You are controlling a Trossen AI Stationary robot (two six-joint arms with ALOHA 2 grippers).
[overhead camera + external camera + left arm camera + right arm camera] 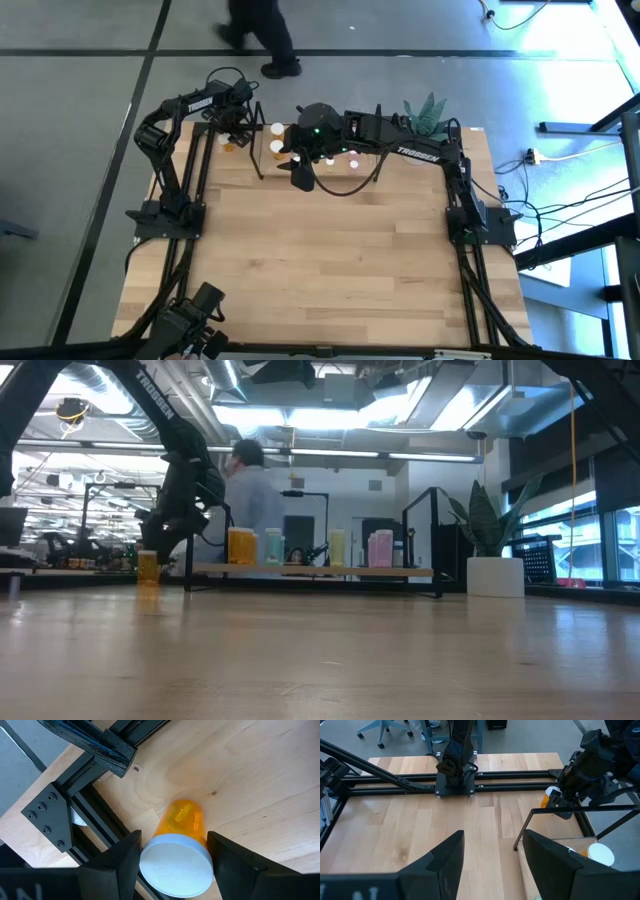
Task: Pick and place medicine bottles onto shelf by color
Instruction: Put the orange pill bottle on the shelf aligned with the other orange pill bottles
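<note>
- Small orange translucent medicine bottle (181, 822) with a white round cap (175, 864): standing upright on the light wooden table (260, 775), long axis vertical, cap facing up, near the black table-edge frame (75, 815) by the low wooden shelf's (315, 571) end.
- Left gripper (172, 857): straddling the cap, fingers (122, 857) sitting close either side; contact cannot be told.
- Right gripper (492, 855): hanging over the shelf, fingers spread, carrying nothing.
</note>
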